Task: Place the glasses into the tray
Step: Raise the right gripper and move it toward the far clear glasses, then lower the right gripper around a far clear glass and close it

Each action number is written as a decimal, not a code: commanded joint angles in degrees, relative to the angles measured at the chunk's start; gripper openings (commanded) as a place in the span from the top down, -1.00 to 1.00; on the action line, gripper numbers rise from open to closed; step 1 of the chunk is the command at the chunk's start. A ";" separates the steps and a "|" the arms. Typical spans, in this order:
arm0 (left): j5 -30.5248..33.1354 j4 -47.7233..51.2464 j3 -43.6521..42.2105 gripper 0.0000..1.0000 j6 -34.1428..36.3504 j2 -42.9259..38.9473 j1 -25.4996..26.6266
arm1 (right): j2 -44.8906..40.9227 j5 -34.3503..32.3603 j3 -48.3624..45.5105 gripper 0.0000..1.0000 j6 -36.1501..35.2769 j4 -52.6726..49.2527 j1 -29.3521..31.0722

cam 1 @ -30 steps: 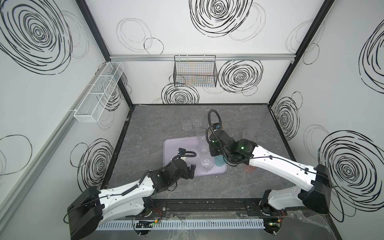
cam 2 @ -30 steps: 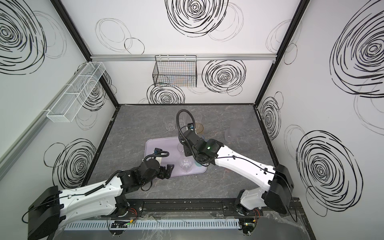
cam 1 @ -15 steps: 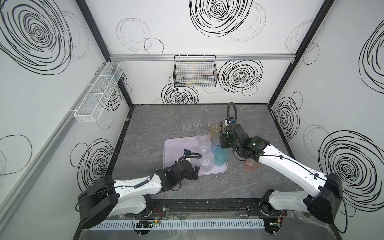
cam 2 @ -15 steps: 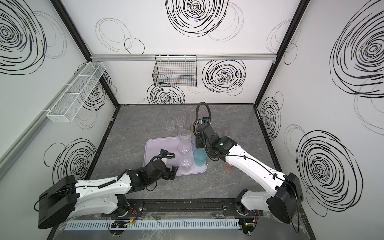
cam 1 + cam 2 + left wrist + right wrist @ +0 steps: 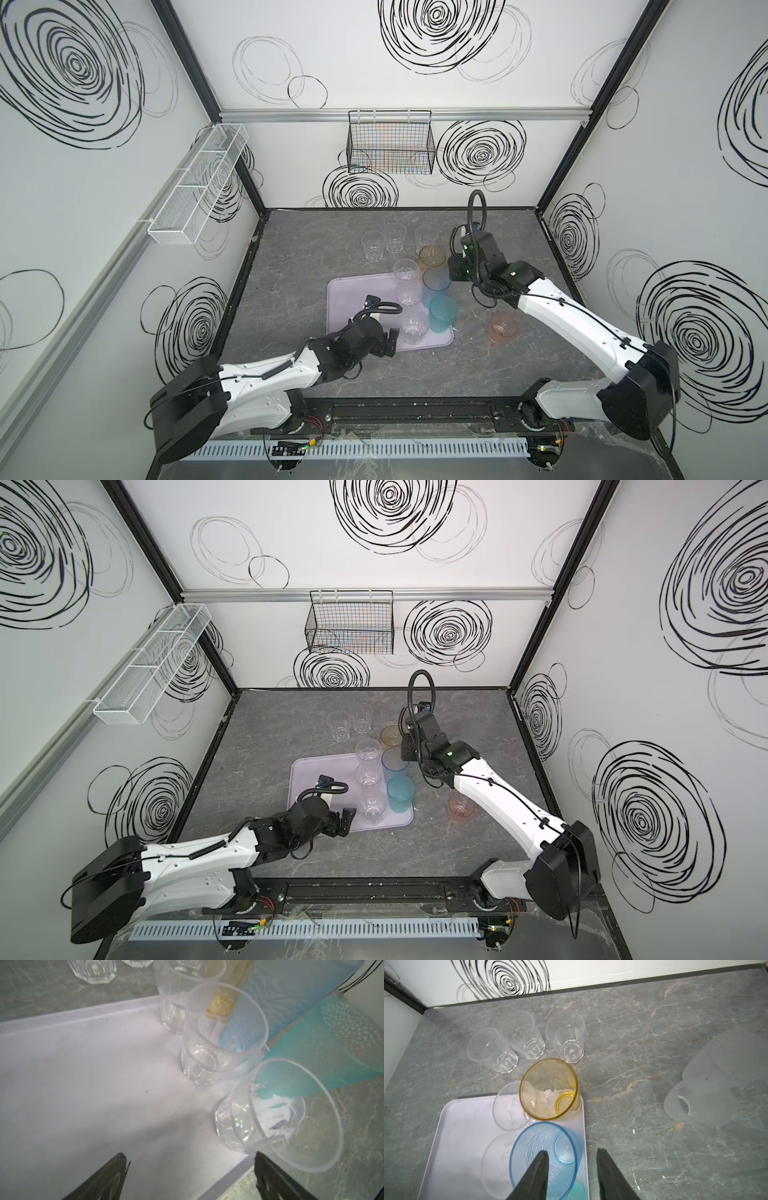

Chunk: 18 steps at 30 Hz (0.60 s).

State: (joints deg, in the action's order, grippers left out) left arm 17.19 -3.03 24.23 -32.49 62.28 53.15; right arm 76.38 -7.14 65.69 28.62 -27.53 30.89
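Grey tabletop (image 5: pixel 633 1043), blue glass (image 5: pixel 529 1147) on tray (image 5: pixel 463 1126), just beside parted right gripper (image 5: pixel 572 1151)

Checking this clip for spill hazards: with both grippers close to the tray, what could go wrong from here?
1. The right gripper straddles the rim of the blue glass, one finger over its mouth. Pulling away sideways could tip it into the amber glass or teal glass close beside it.
2. The open left gripper has a finger right by the nearest clear glass, which stands near the edge of the tray. A swing could knock it off.
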 commanded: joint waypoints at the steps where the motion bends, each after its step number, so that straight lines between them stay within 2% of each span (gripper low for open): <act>1: 2.14 2.62 2.83 -1.00 3.15 -3.98 -3.10 | 1.89 -0.27 2.53 0.13 -2.31 2.70 -5.54; 5: 0.23 3.42 3.62 -0.94 6.61 -7.99 -9.73 | 5.53 2.90 3.84 0.12 -1.91 4.78 -14.80; 9: -2.68 3.84 4.91 -0.93 7.71 -9.34 -17.08 | 9.25 5.34 5.51 0.09 -1.87 6.23 -19.45; 13: -3.98 5.17 5.77 -0.93 9.02 -9.29 -20.37 | 12.49 8.66 8.49 0.08 -1.63 9.08 -18.86; 18: -4.14 5.59 5.09 -0.93 8.23 -9.04 -21.15 | 21.55 10.06 19.12 0.02 -3.42 6.96 -15.05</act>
State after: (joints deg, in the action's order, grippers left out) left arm 14.09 2.66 28.56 -25.04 53.52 32.47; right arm 94.59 0.97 79.29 26.68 -21.96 13.96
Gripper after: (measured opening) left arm 0.964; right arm 0.486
